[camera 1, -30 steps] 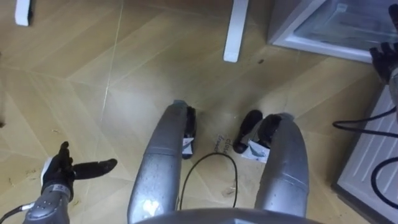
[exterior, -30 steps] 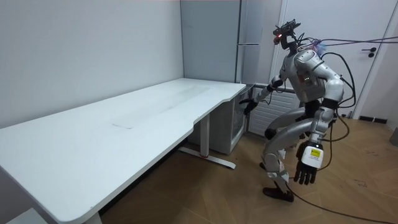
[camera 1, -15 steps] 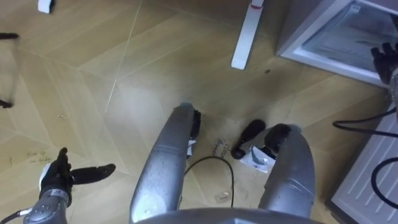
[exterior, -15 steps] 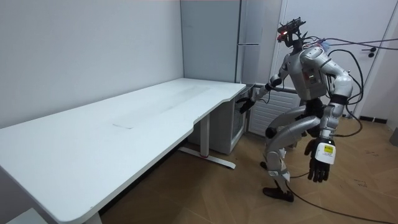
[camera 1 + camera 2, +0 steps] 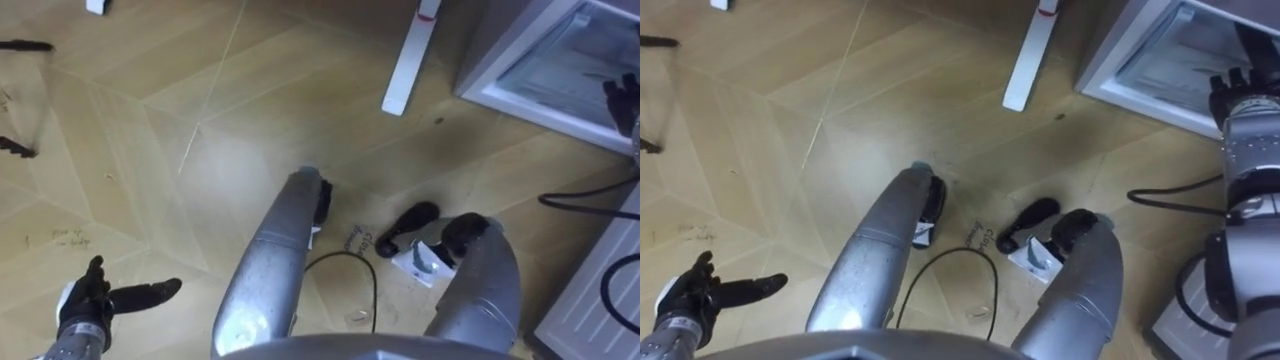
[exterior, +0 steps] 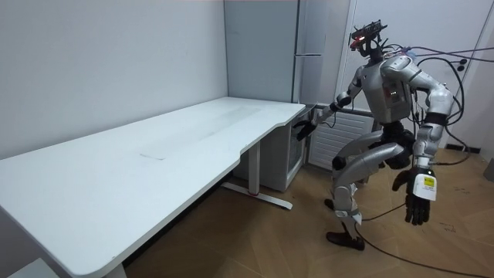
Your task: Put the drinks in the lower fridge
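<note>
The left hand (image 5: 85, 305) hangs low, fingers straight and empty, likely for balance, while the right hand (image 5: 1237, 95), open and empty, reaches the lower fridge (image 5: 1170, 50) just ahead, probably for its door.

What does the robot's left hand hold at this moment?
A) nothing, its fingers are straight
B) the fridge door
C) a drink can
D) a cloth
A: the left hand hangs over the wooden floor with straight fingers and nothing in it.
</note>
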You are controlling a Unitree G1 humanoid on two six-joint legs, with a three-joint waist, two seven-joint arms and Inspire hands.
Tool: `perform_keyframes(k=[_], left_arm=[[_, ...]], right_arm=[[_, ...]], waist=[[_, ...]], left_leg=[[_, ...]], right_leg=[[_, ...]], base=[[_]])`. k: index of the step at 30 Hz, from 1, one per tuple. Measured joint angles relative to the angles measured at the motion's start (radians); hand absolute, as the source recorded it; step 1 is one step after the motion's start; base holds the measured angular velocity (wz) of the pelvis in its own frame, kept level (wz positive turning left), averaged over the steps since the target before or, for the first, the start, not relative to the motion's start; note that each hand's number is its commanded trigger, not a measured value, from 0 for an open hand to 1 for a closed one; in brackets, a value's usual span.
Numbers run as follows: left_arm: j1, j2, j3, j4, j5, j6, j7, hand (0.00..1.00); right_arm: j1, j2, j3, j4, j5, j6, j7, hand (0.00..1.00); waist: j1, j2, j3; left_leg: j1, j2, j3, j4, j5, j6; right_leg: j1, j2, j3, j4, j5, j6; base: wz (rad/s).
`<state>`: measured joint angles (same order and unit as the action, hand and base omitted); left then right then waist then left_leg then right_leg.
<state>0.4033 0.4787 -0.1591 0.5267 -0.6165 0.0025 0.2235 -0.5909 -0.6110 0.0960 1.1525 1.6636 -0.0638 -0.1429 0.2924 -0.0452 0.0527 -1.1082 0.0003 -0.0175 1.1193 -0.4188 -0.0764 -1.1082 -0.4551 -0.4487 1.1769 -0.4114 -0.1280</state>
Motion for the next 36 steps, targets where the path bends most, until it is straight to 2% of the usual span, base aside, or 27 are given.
perform_keyframes(k=[3, 9, 12, 15, 18, 20, 22, 24, 25, 26, 28, 29, 30, 31, 32, 34, 36], left_arm=[[-0.002, 0.000, 0.002, 0.026, 0.000, -0.005, 0.003, 0.00], [-0.013, 0.002, 0.001, 0.064, 0.000, -0.010, 0.003, 0.00], [-0.014, 0.002, -0.002, 0.065, 0.000, -0.012, 0.002, 0.00], [-0.015, 0.002, -0.004, 0.068, -0.005, -0.015, 0.001, 0.00], [-0.021, -0.001, -0.009, 0.091, 0.002, -0.018, -0.009, 0.00], [-0.020, -0.002, -0.008, 0.112, 0.025, -0.018, -0.021, 0.00], [-0.027, -0.008, -0.009, 0.135, 0.041, -0.017, -0.035, 0.00], [-0.037, -0.012, -0.009, 0.147, 0.040, -0.016, -0.044, 0.00], [-0.047, -0.013, -0.009, 0.153, 0.040, -0.016, -0.049, 0.00], [-0.065, -0.019, -0.009, 0.173, 0.041, -0.016, -0.057, 0.00], [-0.103, -0.039, -0.008, 0.227, 0.057, -0.016, -0.060, 0.00], [-0.123, -0.053, 0.000, 0.254, 0.060, -0.016, -0.060, 0.00], [-0.134, -0.063, 0.004, 0.270, 0.062, -0.018, -0.060, 0.00], [-0.135, -0.068, 0.008, 0.271, 0.063, -0.020, -0.060, 0.00], [-0.138, -0.079, 0.021, 0.281, 0.063, -0.027, -0.060, 0.00], [-0.155, -0.094, 0.029, 0.319, 0.061, -0.030, -0.059, 0.00], [-0.162, -0.101, 0.031, 0.350, 0.059, -0.033, -0.058, 0.00]], right_arm=[[0.000, 0.000, 0.001, 0.000, 0.000, 0.001, -0.008, 0.00], [-0.001, 0.000, 0.002, 0.000, -0.003, 0.018, -0.007, 0.00], [-0.002, 0.000, 0.003, 0.011, -0.021, 0.028, 0.002, 0.00], [-0.003, 0.000, 0.002, 0.045, -0.034, 0.042, 0.032, 0.00], [-0.003, 0.000, 0.005, 0.095, -0.125, 0.057, 0.101, 0.00], [0.000, 0.000, 0.026, 0.142, -0.230, 0.069, 0.139, 0.00], [0.027, -0.001, 0.063, 0.174, -0.309, 0.067, 0.192, 0.00], [0.080, 0.000, 0.100, 0.174, -0.380, 0.067, 0.247, 0.00], [0.109, 0.001, 0.132, 0.175, -0.417, 0.067, 0.268, 0.00], [0.136, 0.003, 0.161, 0.174, -0.453, 0.068, 0.287, 0.00], [0.183, 0.016, 0.184, 0.176, -0.498, 0.066, 0.313, 0.00], [0.209, 0.034, 0.189, 0.174, -0.534, 0.065, 0.326, 0.00], [0.250, 0.057, 0.187, 0.175, -0.568, 0.066, 0.338, 0.00], [0.277, 0.070, 0.188, 0.175, -0.580, 0.066, 0.343, 0.00], [0.320, 0.097, 0.187, 0.174, -0.600, 0.067, 0.355, 0.00], [0.385, 0.137, 0.188, 0.182, -0.622, 0.073, 0.369, 0.00], [0.435, 0.170, 0.187, 0.179, -0.645, 0.090, 0.377, 0.00]], waist=[[0.000, -0.003, 0.0019], [0.001, -0.005, 0.0030], [0.001, -0.010, 0.0061], [0.003, -0.006, 0.0084], [0.008, 0.007, 0.0147], [0.014, 0.016, 0.0166], [0.013, 0.023, 0.0164], [0.014, 0.027, 0.0143], [0.013, 0.028, 0.0140], [0.014, 0.029, 0.0125], [0.013, 0.027, 0.0103], [0.011, 0.021, 0.0051], [0.008, 0.010, -0.0044], [0.007, 0.007, -0.0065], [0.000, 0.000, -0.0122], [-0.025, -0.008, -0.0181], [-0.050, -0.027, -0.0273]], left_leg=[[0.014, -0.014, -0.002, -0.028, 0.006, 0.002], [0.030, -0.013, -0.013, -0.061, 0.023, 0.003], [0.042, -0.010, -0.019, -0.092, 0.026, 0.007], [0.063, 0.003, -0.025, -0.114, 0.045, 0.007], [0.094, 0.003, -0.042, -0.125, 0.046, 0.007], [0.127, 0.003, -0.048, -0.148, 0.055, 0.016], [0.165, 0.002, -0.049, -0.179, 0.072, 0.022], [0.206, 0.003, -0.049, -0.212, 0.088, 0.026], [0.234, 0.006, -0.049, -0.229, 0.090, 0.026], [0.263, 0.010, -0.049, -0.249, 0.094, 0.029], [0.312, 0.010, -0.048, -0.296, 0.104, 0.029], [0.344, 0.010, -0.047, -0.331, 0.110, 0.027], [0.374, 0.013, -0.043, -0.364, 0.115, 0.033], [0.391, 0.017, -0.041, -0.377, 0.117, 0.036], [0.428, 0.025, -0.037, -0.400, 0.117, 0.038], [0.491, 0.025, -0.036, -0.443, 0.119, 0.041], [0.559, 0.026, -0.023, -0.503, 0.124, 0.048]], right_leg=[[0.015, -0.016, -0.010, -0.014, 0.001, 0.002], [0.047, -0.015, -0.041, -0.051, 0.009, 0.016], [0.074, -0.012, -0.065, -0.086, 0.018, 0.032], [0.105, 0.012, -0.071, -0.118, 0.030, 0.050], [0.150, 0.039, -0.078, -0.150, 0.037, 0.060], [0.189, 0.059, -0.082, -0.187, 0.055, 0.069], [0.228, 0.073, -0.085, -0.221, 0.075, 0.067], [0.269, 0.090, -0.082, -0.258, 0.099, 0.052], [0.296, 0.107, -0.074, -0.282, 0.115, 0.035], [0.326, 0.115, -0.076, -0.305, 0.121, 0.036], [0.370, 0.131, -0.076, -0.353, 0.133, 0.051], [0.399, 0.144, -0.075, -0.391, 0.151, 0.049], [0.425, 0.156, -0.075, -0.424, 0.161, 0.055], [0.442, 0.164, -0.076, -0.442, 0.165, 0.060], [0.477, 0.179, -0.076, -0.473, 0.172, 0.068], [0.537, 0.191, -0.080, -0.513, 0.179, 0.082], [0.594, 0.201, -0.073, -0.560, 0.188, 0.098]], base=[[0.14], [0.05], [0.08], [0.03], [-0.02], [-0.05], [0.08], [0.15], [0.10], [0.05], [-0.07], [-0.13], [-0.12], [-0.15], [-0.08], [-0.02], [-0.10]])
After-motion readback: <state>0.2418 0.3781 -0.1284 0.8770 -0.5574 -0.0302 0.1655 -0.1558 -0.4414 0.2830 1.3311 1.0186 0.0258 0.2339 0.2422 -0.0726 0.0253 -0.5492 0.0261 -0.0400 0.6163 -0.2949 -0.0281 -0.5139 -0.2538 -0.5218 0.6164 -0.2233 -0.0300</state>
